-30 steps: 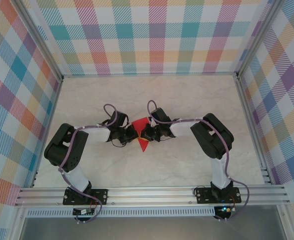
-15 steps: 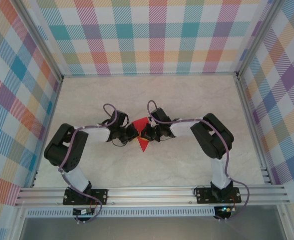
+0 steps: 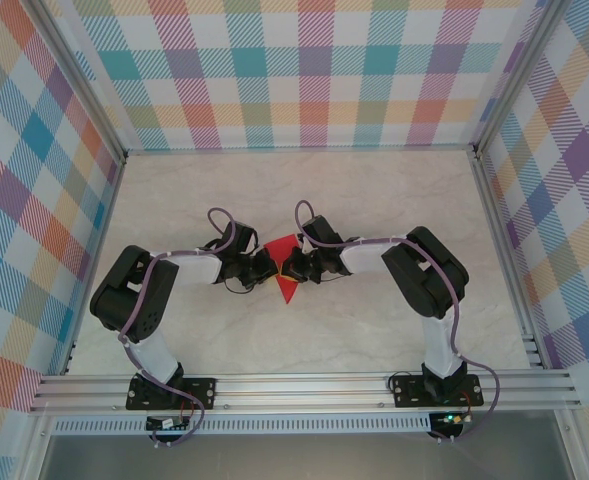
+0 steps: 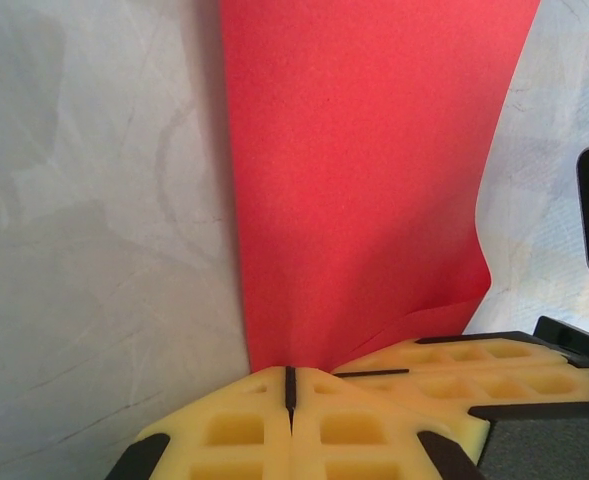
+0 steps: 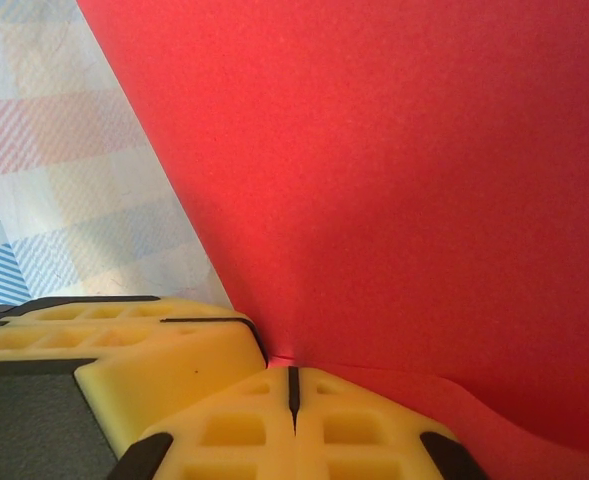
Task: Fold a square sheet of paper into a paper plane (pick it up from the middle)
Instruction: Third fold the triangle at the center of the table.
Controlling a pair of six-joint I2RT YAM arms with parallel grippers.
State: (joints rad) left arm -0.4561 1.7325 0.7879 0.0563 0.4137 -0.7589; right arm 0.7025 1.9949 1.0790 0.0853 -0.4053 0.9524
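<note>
Pinching the thin bright-red square sheet of paper (image 4: 354,180) from either side, both claws are clamped on it. The left claw (image 4: 290,385) has its yellow pads (image 4: 224,430) pressed together on one edge, and the right claw (image 5: 293,385) bites the opposite side the same way. From above, the sheet sits at the middle of the pale marbled surface (image 3: 374,200) between the two wrists, showing as a red triangle with one point toward the arm bases. Whether it rests on the surface or hangs just clear of it cannot be told. It looks almost weightless and limp, bowing where unsupported, so it should crease at any stray pinch and could tear if the claws pull apart. Shallow holds close to the intended fold line, moved together, seem safest, since the smooth paper may slide between the pads.
</note>
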